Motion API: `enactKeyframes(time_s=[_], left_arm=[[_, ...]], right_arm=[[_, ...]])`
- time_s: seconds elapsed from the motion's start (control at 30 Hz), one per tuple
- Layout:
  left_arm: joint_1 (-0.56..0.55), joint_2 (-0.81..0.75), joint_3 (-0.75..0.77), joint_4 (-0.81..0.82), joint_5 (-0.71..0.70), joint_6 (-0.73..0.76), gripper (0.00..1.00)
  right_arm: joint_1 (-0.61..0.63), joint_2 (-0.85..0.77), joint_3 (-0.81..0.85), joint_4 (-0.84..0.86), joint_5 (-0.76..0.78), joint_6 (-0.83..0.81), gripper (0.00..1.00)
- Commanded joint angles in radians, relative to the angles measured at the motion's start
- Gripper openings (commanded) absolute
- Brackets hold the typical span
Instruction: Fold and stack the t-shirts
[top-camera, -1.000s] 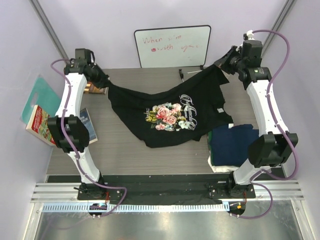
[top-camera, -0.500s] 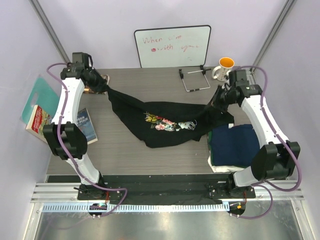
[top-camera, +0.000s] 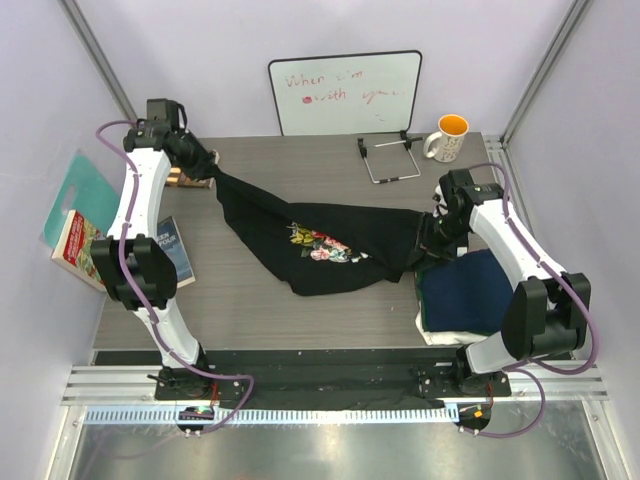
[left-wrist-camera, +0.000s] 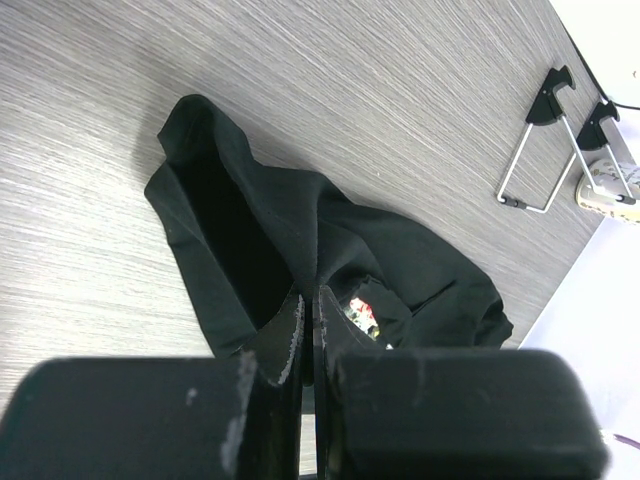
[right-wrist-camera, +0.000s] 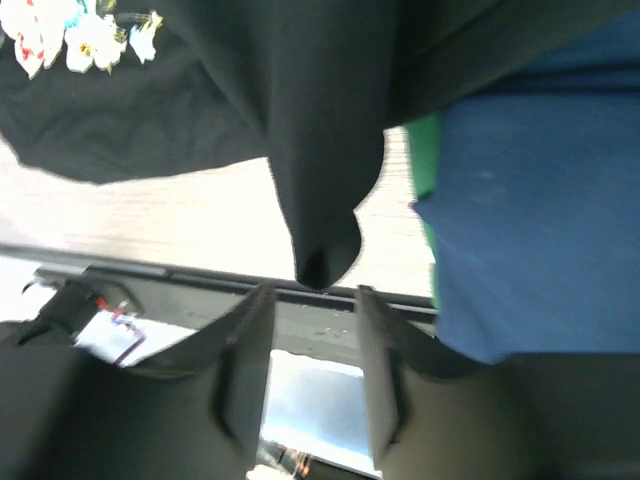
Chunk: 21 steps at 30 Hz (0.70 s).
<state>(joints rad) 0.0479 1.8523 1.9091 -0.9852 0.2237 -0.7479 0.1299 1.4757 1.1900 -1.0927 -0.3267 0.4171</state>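
Note:
The large black t-shirt (top-camera: 330, 245) with a floral print (top-camera: 325, 243) lies bunched across the middle of the table, and its left corner is pulled up toward the far left. My left gripper (top-camera: 207, 167) is shut on that corner; the left wrist view shows cloth (left-wrist-camera: 290, 225) pinched between its fingertips (left-wrist-camera: 308, 308). My right gripper (top-camera: 432, 236) is open at the shirt's right end. In the right wrist view a black cloth tip (right-wrist-camera: 322, 255) hangs just beyond the parted fingers (right-wrist-camera: 312, 300), not gripped. Folded t-shirts (top-camera: 465, 290) are stacked at the right, navy (right-wrist-camera: 540, 200) over green (right-wrist-camera: 426, 160).
At the back stand a whiteboard (top-camera: 345, 92), a white mug with an orange inside (top-camera: 448, 137) and a wire stand (top-camera: 390, 160). Books (top-camera: 78, 250) and a teal board (top-camera: 82, 190) lean off the left edge, and another book (top-camera: 175, 250) lies on the table's left side.
My right arm came down from the far right toward the folded stack, lowering the shirt's right side onto the table, and its jaws opened off the cloth. The left gripper kept its hold.

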Motion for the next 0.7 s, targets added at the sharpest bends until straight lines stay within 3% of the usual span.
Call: enactKeyframes(time_s=[0.0,0.27,0.43,0.67], left_arm=[[0.006,-0.004,0.011,0.008,-0.014,0.013,0.0],[0.004,0.008,-0.007,0.01,-0.004,0.012,0.0],[0.001,0.012,-0.019,0.005,-0.003,0.022,0.0],[-0.002,0.019,-0.039,0.002,-0.001,0.038,0.0]], right_arm=[[0.002,-0.054,0.157,-0.056,0.15,-0.051,0.46],[-0.007,0.07,0.166,0.229,0.179,-0.034,0.45],[-0.007,0.234,0.192,0.243,0.182,-0.044,0.45],[-0.01,0.276,0.191,0.33,0.206,-0.064,0.47]])
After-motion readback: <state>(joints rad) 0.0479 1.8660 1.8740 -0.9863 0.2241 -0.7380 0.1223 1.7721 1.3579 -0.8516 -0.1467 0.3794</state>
